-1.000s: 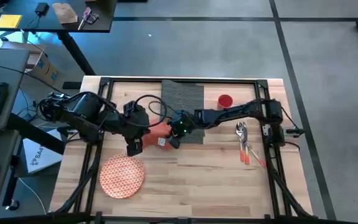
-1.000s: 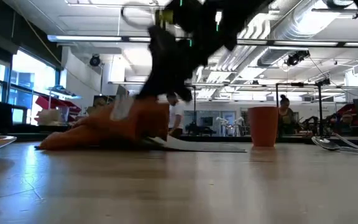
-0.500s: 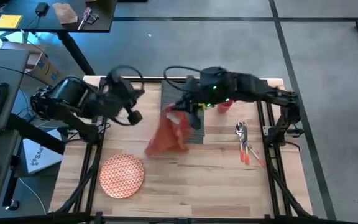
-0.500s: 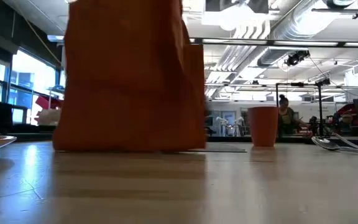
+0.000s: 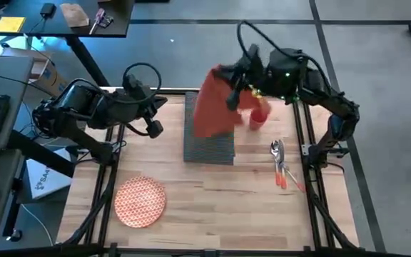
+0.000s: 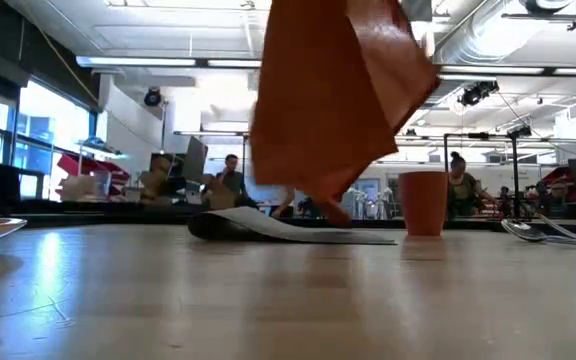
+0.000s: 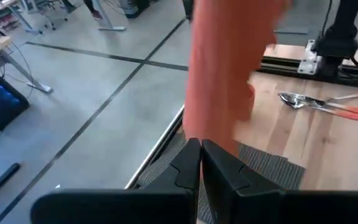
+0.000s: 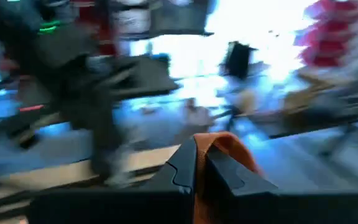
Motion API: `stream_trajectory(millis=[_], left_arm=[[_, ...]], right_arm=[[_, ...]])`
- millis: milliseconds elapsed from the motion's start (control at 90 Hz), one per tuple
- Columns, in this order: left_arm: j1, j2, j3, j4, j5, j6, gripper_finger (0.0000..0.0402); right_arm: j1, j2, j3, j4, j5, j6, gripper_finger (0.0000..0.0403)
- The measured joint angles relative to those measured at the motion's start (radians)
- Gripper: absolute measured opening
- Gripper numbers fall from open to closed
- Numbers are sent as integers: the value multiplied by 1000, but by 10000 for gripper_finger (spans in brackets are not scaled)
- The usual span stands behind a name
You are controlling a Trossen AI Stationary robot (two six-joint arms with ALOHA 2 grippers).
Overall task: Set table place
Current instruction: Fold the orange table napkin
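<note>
My right gripper (image 5: 232,94) is raised high over the table's far side and is shut on the orange napkin (image 5: 212,107), which hangs down over the dark woven placemat (image 5: 209,139). In the low view the napkin's lowest corner (image 6: 333,208) comes close to the placemat (image 6: 298,230); whether they touch I cannot tell. The red cup (image 6: 423,203) stands right of the mat, partly hidden from above. The orange-handled cutlery (image 5: 281,165) lies at the right and the patterned plate (image 5: 140,202) at the near left. My left gripper (image 5: 153,129) waits shut, left of the mat, holding nothing. My right gripper pinches the napkin's upper part (image 8: 221,148) between its two fingers (image 8: 185,168), coming at it from the table's right. One layer or several, I cannot tell. The cloth hangs slack below the fingers, spread wide, lifted off the wood.
The placemat's near left edge (image 6: 213,222) curls up off the wood. Black rail frames (image 5: 309,178) run along both sides of the table. Bare wood lies between plate and cutlery near the front edge (image 5: 220,207). People sit in the room beyond.
My right gripper has risen high and gone toward the far right with the napkin, which was bunched on the table and now hangs spread out over the mat. My left gripper has drawn back from the napkin toward the table's far left.
</note>
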Motion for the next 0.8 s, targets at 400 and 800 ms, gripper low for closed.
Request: stream_trajectory(millis=[400,800], left_arm=[[-2,0,0,2,161,-3,0],[-24,11,0,131,307,172,1]], right_arm=[[104,160,-28,-101,-299,70,0],[117,29,4,187,122,179,0]])
